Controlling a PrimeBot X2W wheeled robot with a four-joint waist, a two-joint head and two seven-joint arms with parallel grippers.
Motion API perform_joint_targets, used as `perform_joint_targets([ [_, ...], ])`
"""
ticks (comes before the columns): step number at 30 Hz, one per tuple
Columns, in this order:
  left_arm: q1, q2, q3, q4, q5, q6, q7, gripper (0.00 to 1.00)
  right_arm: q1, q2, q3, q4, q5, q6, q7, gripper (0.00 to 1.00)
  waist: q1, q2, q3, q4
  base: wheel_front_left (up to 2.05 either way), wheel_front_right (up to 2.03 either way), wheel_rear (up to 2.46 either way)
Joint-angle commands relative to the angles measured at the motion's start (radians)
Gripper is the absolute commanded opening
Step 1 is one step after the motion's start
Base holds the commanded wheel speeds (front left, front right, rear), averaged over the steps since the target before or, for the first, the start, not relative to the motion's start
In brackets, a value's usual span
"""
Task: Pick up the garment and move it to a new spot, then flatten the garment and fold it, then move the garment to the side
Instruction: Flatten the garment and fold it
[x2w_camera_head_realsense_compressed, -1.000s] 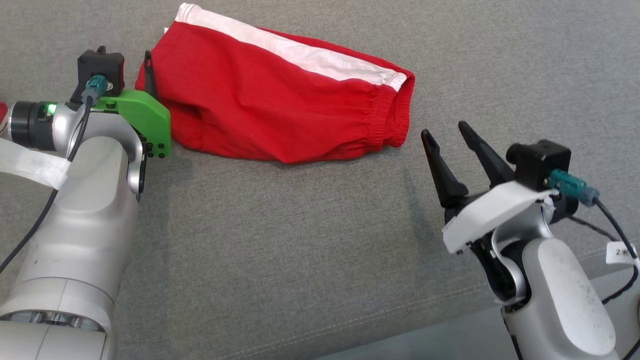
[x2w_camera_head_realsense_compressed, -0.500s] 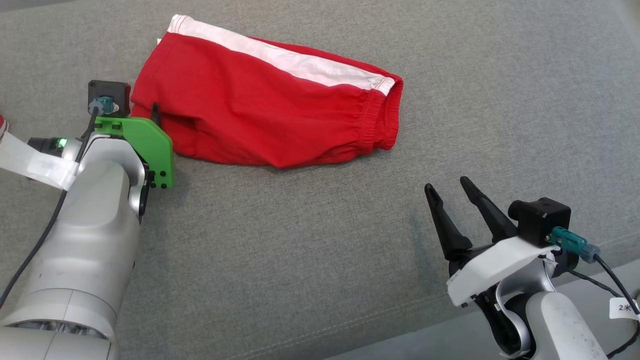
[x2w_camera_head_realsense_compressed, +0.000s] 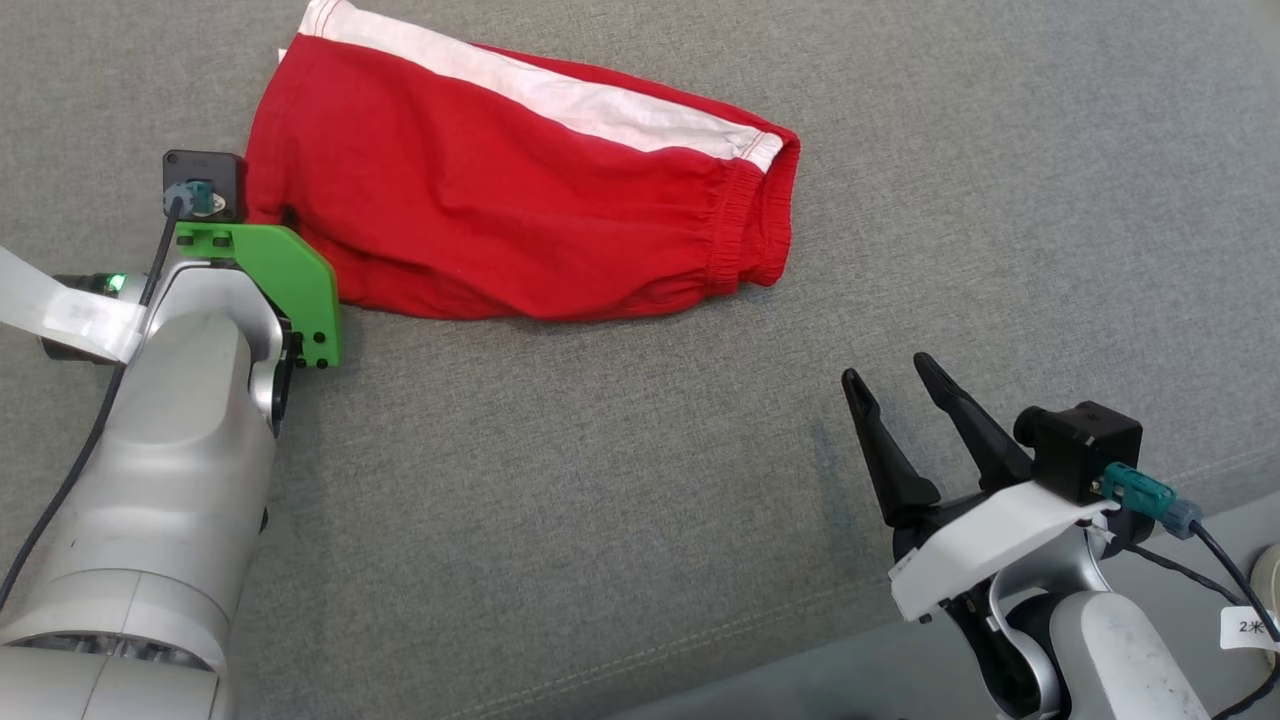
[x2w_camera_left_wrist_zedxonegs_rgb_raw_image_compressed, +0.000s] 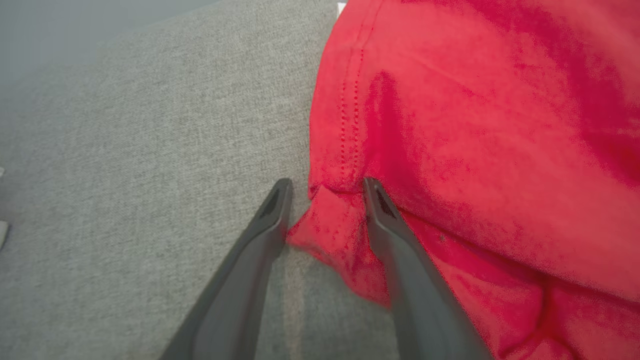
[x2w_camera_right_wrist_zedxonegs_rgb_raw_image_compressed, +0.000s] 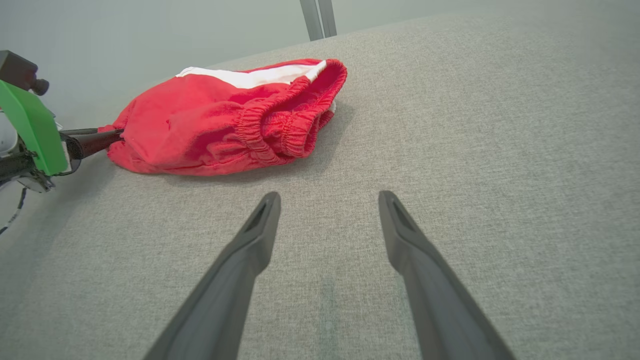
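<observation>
While straddling garment (x2w_camera_head_realsense_compressed: 520, 200) corner w/ fingers apart, close L gripper (x2w_camera_left_wrist_zedxonegs_rgb_raw_image_compressed: 327, 183) deep over hem before lifting; leave R gripper (x2w_camera_head_realsense_compressed: 886, 367), also apart, clear.

The garment (x2w_camera_head_realsense_compressed: 520, 200) lies on the surface (x2w_camera_head_realsense_compressed: 600, 480), toward its far edge and left of middle, stretched left to right. The left gripper (x2w_camera_left_wrist_zedxonegs_rgb_raw_image_compressed: 327, 187) sits at the garment's left end, with one finger on either side of a corner of the cloth. The right gripper (x2w_camera_head_realsense_compressed: 888, 368) stands by the surface's near edge on the right. It is well apart from the garment, before and to the right of its right end.
</observation>
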Motion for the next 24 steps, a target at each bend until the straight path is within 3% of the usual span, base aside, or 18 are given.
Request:
perform_joint_targets([
  [1,0.013,-0.003,-0.003,0.011,-0.007,0.000,0.013,0.00,0.009,0.000,-0.002,-0.003,0.000,0.000,-0.007,1.00,0.0000,-0.0001,-0.001,0.002,0.00,0.00,0.00],
  [14,0.121,-0.033,0.035,-0.006,-0.077,-0.021,-0.125,0.00,0.028,0.000,-0.017,0.000,-0.019,0.000,0.003,1.00,0.0000,-0.0001,-0.089,0.056,0.00,0.00,0.00],
  [24,0.251,-0.059,0.057,-0.017,-0.120,-0.007,-0.199,0.00,0.072,0.000,-0.048,-0.033,-0.040,0.000,0.045,1.00,0.0000,-0.0001,-0.179,0.090,0.00,0.00,0.00],
])
